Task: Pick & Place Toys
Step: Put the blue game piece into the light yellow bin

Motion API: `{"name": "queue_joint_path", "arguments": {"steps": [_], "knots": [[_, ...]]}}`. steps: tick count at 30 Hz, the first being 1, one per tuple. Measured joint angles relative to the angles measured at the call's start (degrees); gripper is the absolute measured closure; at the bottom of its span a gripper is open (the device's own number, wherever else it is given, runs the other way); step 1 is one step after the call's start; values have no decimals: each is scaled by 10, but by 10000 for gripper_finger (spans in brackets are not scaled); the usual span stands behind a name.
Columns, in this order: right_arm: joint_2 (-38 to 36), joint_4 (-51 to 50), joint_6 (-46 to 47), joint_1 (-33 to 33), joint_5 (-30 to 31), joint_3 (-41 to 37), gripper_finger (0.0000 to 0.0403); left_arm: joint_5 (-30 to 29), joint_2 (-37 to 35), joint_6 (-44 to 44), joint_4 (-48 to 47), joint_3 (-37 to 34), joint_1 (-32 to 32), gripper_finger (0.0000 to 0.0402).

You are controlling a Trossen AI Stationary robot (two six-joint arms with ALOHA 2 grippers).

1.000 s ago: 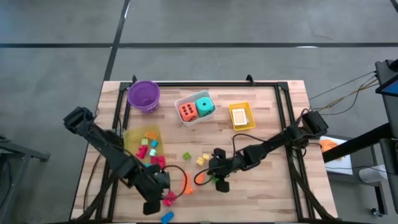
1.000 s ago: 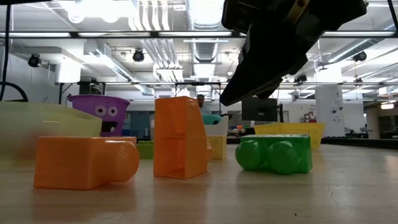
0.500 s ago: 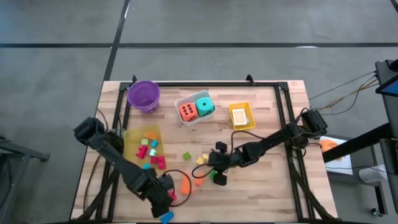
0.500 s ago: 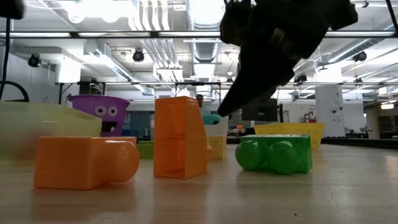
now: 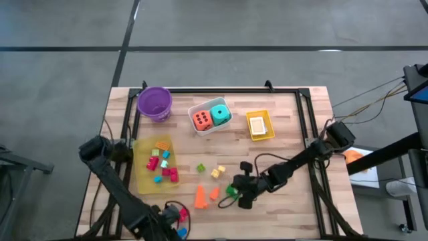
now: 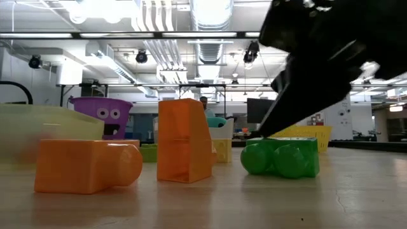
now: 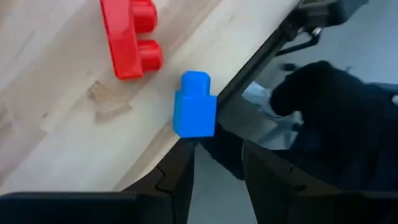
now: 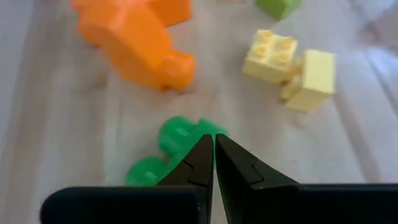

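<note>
Two grippers are over the near half of the table. The right gripper has its fingers pressed together with nothing between them, tips just above the green block, which lies on the wood at the table's near middle. From table height the green block sits flat with the dark gripper hanging over it. Just beside it are two orange blocks, one upright and one on its side. A little farther back lie two yellow blocks and a small green block.

The left gripper is at the table's near left edge, fingers partly apart and gripping nothing. A blue block sits right on that edge just ahead of its tips, with a red block near it on the wood.

Farther out, a yellow tray on the left holds a handful of red, orange and teal blocks. A white tray at the back holds the orange die and teal die. A small yellow tray holds cards. A purple bowl stands at the far left.
</note>
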Motion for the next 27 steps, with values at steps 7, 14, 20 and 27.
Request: {"name": "queue_joint_path", "arguments": {"steps": [7,14,20,27], "knots": [[0,10,8,40,0,-2,387,-2,94,24,-83,135,-6,266],[0,10,31,74,0,-3,387,-1,187,44,-200,295,-6,266],[0,11,34,90,0,-4,387,50,232,22,-256,306,-7,266],[0,11,35,101,0,-4,387,32,225,38,-219,297,-5,248]]}}
